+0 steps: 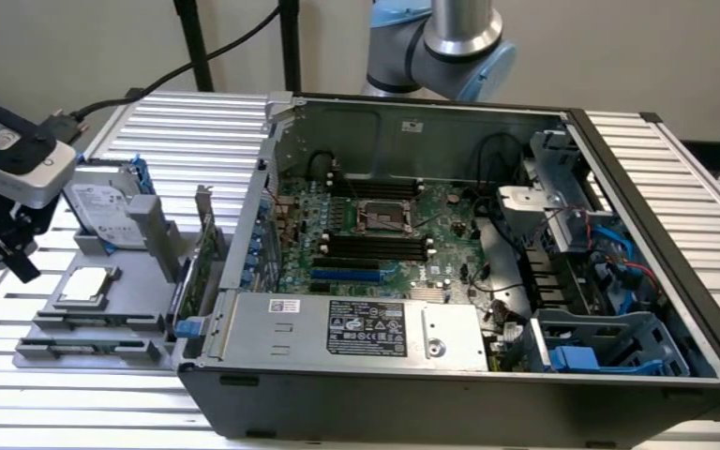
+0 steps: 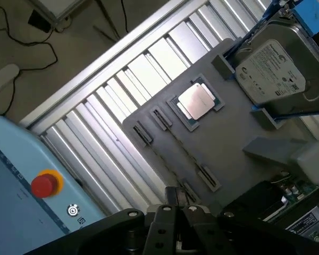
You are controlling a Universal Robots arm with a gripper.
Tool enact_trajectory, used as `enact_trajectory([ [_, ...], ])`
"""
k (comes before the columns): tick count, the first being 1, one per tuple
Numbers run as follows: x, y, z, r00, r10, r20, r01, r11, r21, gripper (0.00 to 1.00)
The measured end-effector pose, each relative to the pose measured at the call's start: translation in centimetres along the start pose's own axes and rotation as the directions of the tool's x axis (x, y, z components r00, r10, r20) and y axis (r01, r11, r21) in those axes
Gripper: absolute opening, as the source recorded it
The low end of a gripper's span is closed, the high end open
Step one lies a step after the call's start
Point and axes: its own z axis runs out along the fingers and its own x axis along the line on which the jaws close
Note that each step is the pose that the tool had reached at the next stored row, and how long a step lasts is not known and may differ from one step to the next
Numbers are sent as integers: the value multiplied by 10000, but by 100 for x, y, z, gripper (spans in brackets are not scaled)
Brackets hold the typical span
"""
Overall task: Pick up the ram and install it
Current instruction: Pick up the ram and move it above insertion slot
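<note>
Slatted table's (image 2: 122, 74) tray (image 2: 239, 127) carries hard drive (image 2: 271, 69), processor (image 2: 196, 101), possibly the ram (image 2: 175, 159).

My gripper (image 2: 179, 206) hangs over a grey tray (image 2: 239, 127). On it a CPU (image 2: 196, 101) lies near the hard drive (image 2: 271, 69). A red button (image 2: 44, 184) sits well apart.
</note>
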Motion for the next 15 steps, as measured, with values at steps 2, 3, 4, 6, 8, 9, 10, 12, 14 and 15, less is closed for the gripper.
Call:
enact_trajectory([
  [2,0,0,4,9995,-308,-48,308,9995,30,11],
  [3,0,0,7,9989,-467,-72,467,9989,44,11],
  [4,0,0,9,9980,-625,-97,626,9980,57,11],
  [6,0,0,13,9956,-928,-144,929,9956,81,11],
  [8,0,-1,18,9921,-1239,-193,1242,9922,105,11],
  [9,0,-1,20,9900,-1392,-217,1395,9902,115,11],
  [10,0,0,23,9876,-1549,-242,1552,9878,125,11],
  [12,0,-1,28,9822,-1856,-287,1861,9824,145,11],
  [14,0,-1,35,9755,-2177,-332,2183,9758,160,11],
  [15,0,-1,37,9717,-2335,-353,2342,9720,166,11],
])
